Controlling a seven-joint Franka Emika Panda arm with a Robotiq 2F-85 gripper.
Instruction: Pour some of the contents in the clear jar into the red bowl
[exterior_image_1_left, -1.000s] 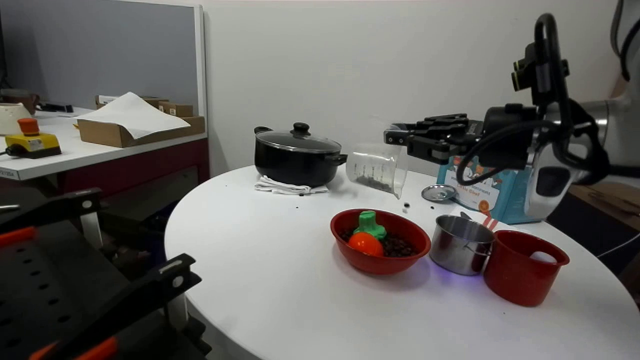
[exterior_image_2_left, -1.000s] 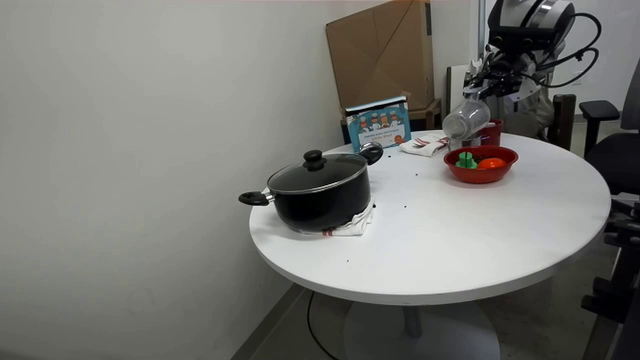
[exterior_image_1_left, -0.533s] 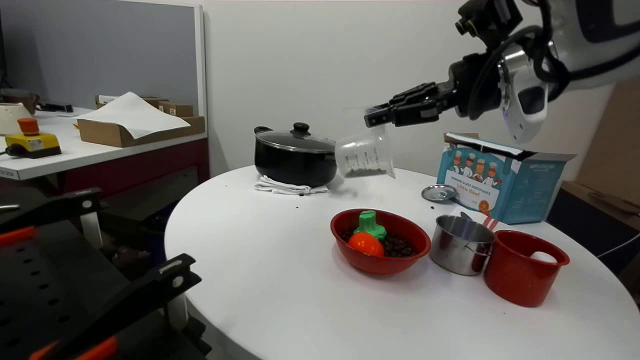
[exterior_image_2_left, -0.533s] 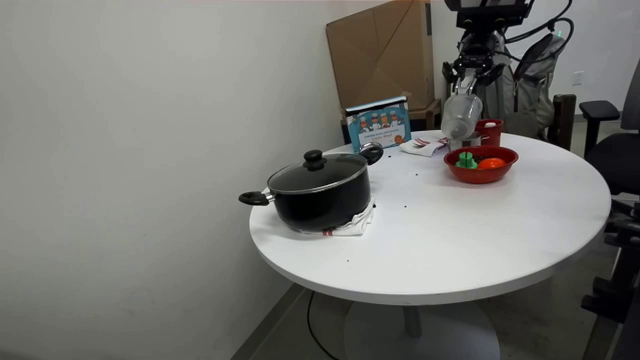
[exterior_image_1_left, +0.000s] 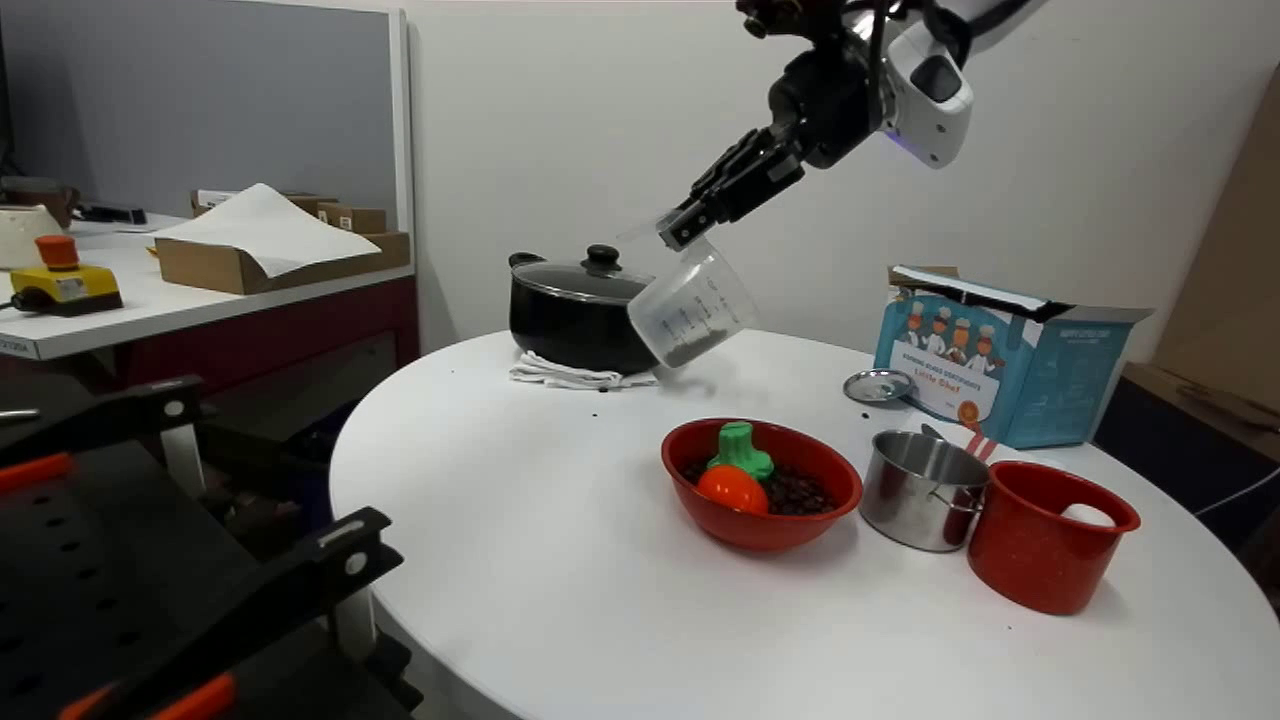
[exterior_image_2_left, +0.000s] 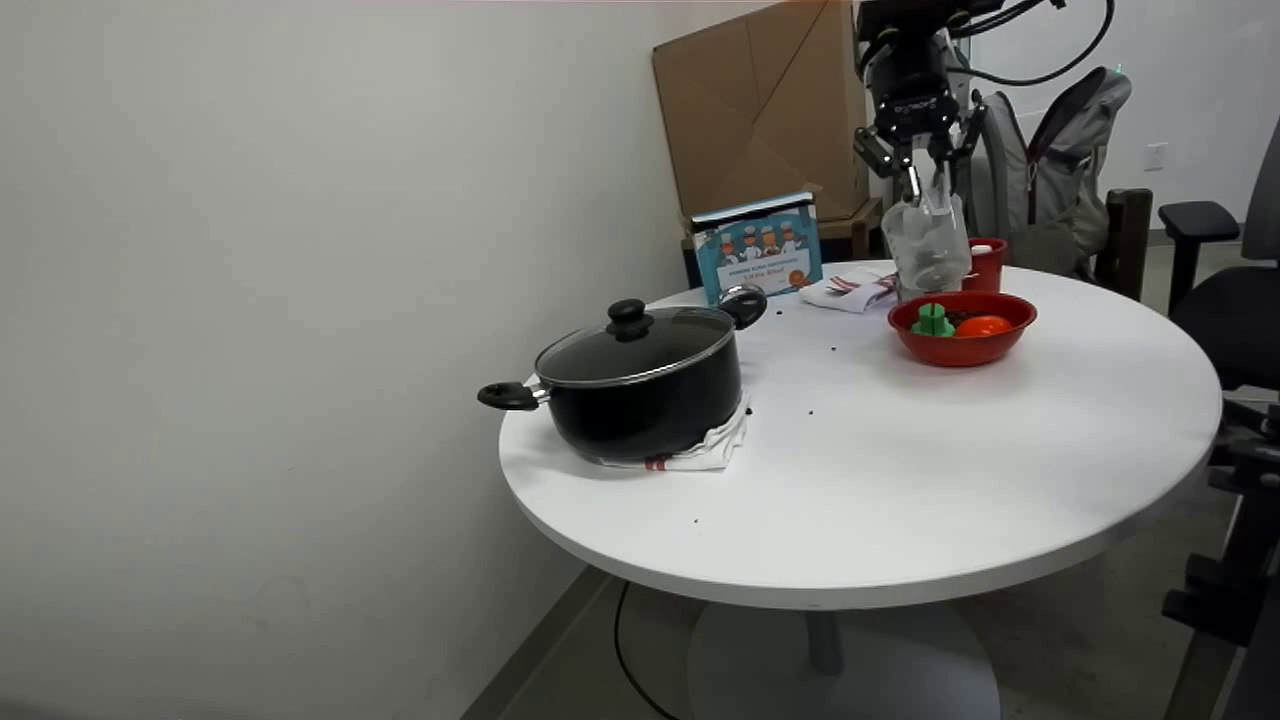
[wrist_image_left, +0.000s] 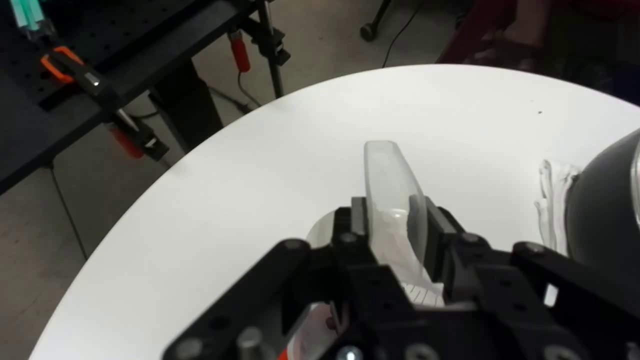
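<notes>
My gripper (exterior_image_1_left: 680, 228) is shut on the handle of the clear jar (exterior_image_1_left: 705, 300), with a finger on each side in the wrist view (wrist_image_left: 395, 220). The jar is tilted in the air, its base low at the left and its mouth toward the upper right in an exterior view. The contents (exterior_image_1_left: 688, 350), a small dark mass, lie along its low side. The jar also shows in an exterior view (exterior_image_2_left: 925, 250), behind and above the red bowl. The red bowl (exterior_image_1_left: 755, 535) stands on the table with dark beans, an orange piece and a green piece inside. It also shows in an exterior view (exterior_image_2_left: 955, 350).
A black lidded pot (exterior_image_1_left: 580, 325) stands on a white cloth (exterior_image_1_left: 580, 375). A metal cup (exterior_image_1_left: 915, 500) and a deeper red cup (exterior_image_1_left: 1040, 550) stand beside the bowl. A small metal lid (exterior_image_1_left: 878, 386) and a blue box (exterior_image_1_left: 1010, 365) lie behind. A few dark bits are scattered on the table.
The gripper has risen and moved left with the jar in an exterior view. The jar has turned from mouth-down to mouth-up. Dark bits below its mouth a second ago are gone. The bowl has not moved.
</notes>
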